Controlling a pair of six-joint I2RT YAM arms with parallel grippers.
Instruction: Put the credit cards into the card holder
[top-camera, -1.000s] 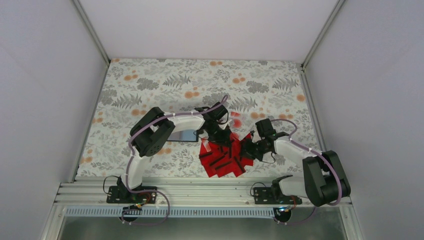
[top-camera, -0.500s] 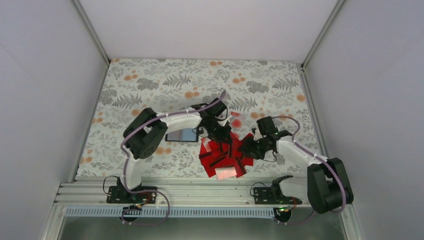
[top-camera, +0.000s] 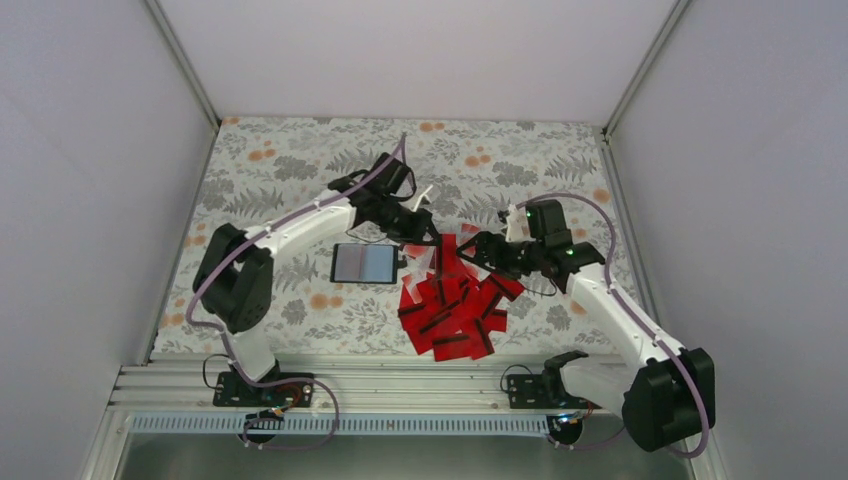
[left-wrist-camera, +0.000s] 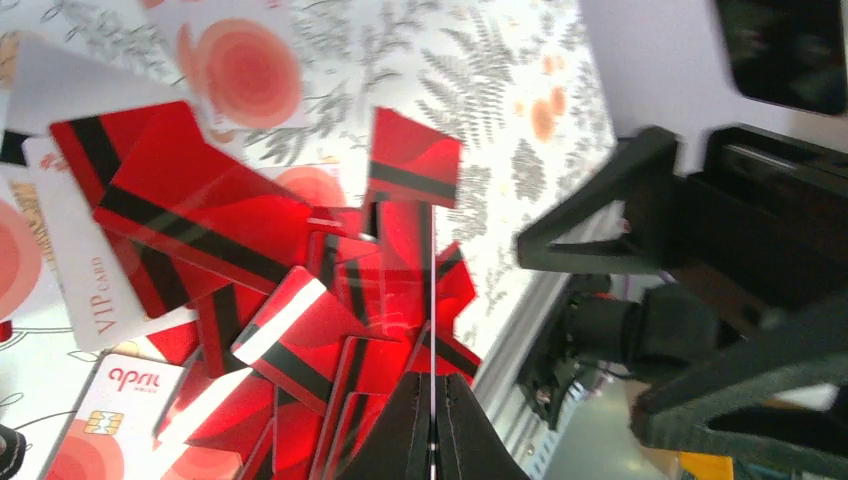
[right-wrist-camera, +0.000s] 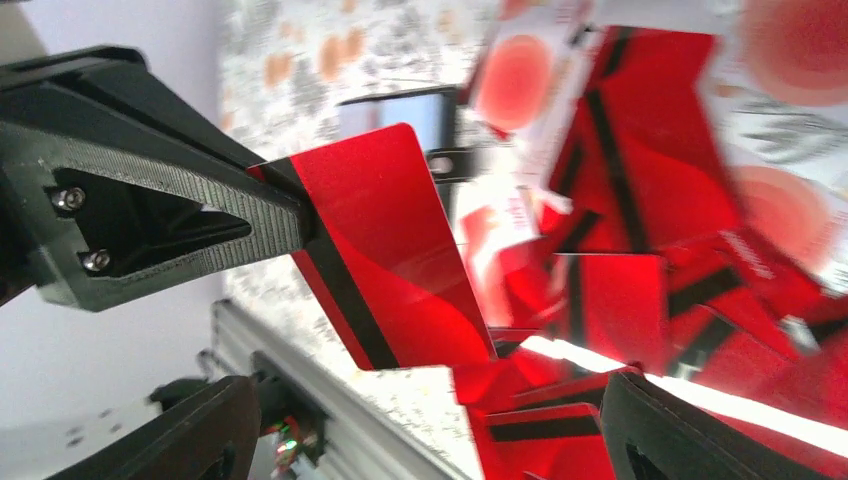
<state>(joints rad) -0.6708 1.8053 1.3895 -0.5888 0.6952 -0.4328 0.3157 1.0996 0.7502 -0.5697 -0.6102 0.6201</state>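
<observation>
The credit cards (top-camera: 455, 310) lie in a loose red heap on the floral cloth, also seen in the left wrist view (left-wrist-camera: 290, 330). One red card (right-wrist-camera: 385, 250) with a black stripe is in the air, with my left gripper (top-camera: 428, 238) shut on its edge. In the left wrist view this card (left-wrist-camera: 432, 300) shows edge-on between the pressed fingertips of the left gripper (left-wrist-camera: 432, 385). My right gripper (top-camera: 482, 248) hovers just right of that card, open and not touching it (right-wrist-camera: 430, 400). The card holder (top-camera: 365, 263) lies open to the left of the heap, its grey-blue panels facing up.
A few white printed cards (left-wrist-camera: 85, 270) are mixed in at the heap's edge. The aluminium rail (top-camera: 400, 385) runs along the near edge below the heap. Grey walls close in the cloth on three sides.
The right gripper opened and rose from the heap. The left arm stretched out and lifted away from the heap with one red card pinched in it.
</observation>
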